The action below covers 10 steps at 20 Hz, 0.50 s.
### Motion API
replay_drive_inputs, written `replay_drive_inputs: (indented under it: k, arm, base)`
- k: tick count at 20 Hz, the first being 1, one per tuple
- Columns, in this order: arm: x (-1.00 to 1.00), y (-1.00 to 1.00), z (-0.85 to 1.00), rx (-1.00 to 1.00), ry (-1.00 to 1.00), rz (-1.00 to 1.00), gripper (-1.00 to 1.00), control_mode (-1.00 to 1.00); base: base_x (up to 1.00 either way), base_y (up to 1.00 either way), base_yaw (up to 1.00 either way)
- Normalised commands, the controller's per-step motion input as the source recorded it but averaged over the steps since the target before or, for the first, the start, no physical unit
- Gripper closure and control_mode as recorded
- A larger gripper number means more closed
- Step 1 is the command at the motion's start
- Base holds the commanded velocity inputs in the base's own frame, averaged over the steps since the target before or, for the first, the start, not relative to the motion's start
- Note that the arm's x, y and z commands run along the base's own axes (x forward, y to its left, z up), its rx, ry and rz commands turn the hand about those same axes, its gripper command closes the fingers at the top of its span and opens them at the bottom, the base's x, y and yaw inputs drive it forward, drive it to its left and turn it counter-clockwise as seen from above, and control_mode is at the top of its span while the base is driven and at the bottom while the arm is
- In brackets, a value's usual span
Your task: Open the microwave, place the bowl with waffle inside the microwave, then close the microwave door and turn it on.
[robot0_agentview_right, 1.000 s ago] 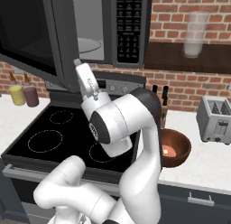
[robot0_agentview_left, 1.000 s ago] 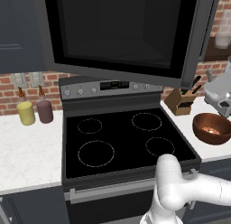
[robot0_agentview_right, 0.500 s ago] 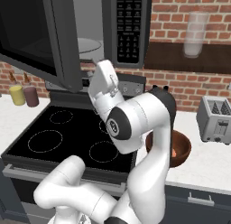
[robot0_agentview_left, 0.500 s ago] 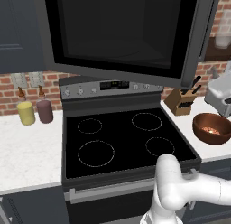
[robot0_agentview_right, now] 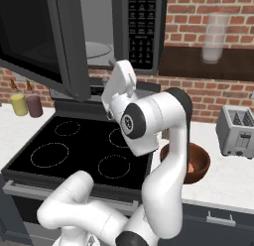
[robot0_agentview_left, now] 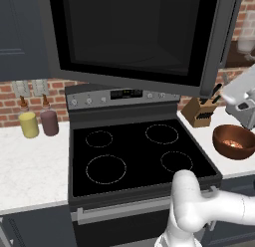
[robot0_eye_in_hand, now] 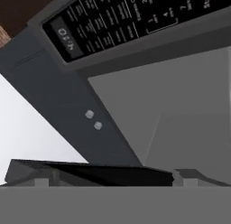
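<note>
The microwave [robot0_agentview_right: 99, 22] hangs over the stove with its door [robot0_agentview_left: 134, 37] swung wide open to the left. The grey interior and the glass turntable [robot0_agentview_right: 96, 49] are exposed. The keypad strip [robot0_eye_in_hand: 135, 20] crosses the top of the hand view. My gripper [robot0_eye_in_hand: 113, 181] is raised in front of the open cavity, just below the keypad, open and holding nothing. The reddish-brown bowl [robot0_agentview_left: 234, 141] sits on the counter right of the stove, with waffle pieces [robot0_agentview_left: 233, 143] inside. My arm partly hides the bowl [robot0_agentview_right: 198, 163] in the right base view.
A black stove [robot0_agentview_left: 134, 151] with four burner rings lies under the microwave. A knife block [robot0_agentview_left: 201, 111] stands behind the bowl, and a toaster [robot0_agentview_right: 238, 131] further right. Yellow [robot0_agentview_left: 29, 124] and maroon [robot0_agentview_left: 49, 121] bottles stand on the left counter. A glass jar [robot0_agentview_right: 216, 36] sits on a shelf.
My hand has shifted to the right and turned toward the microwave opening, and the elbow has swung right with it. The bowl and the door have stayed where they were.
</note>
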Motion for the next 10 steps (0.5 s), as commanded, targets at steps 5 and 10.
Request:
replay_drive_inputs:
  k: [5,10]
  arm:
    - [0.46,0.00,-0.01,-0.22,0.25,0.00,-1.00,-1.00]
    - [0.22,0.00,0.00,-0.22,0.24,0.01,-1.00,-1.00]
  base:
    - [0.00,0.00,0.00]
    - [0.00,0.00,0.00]
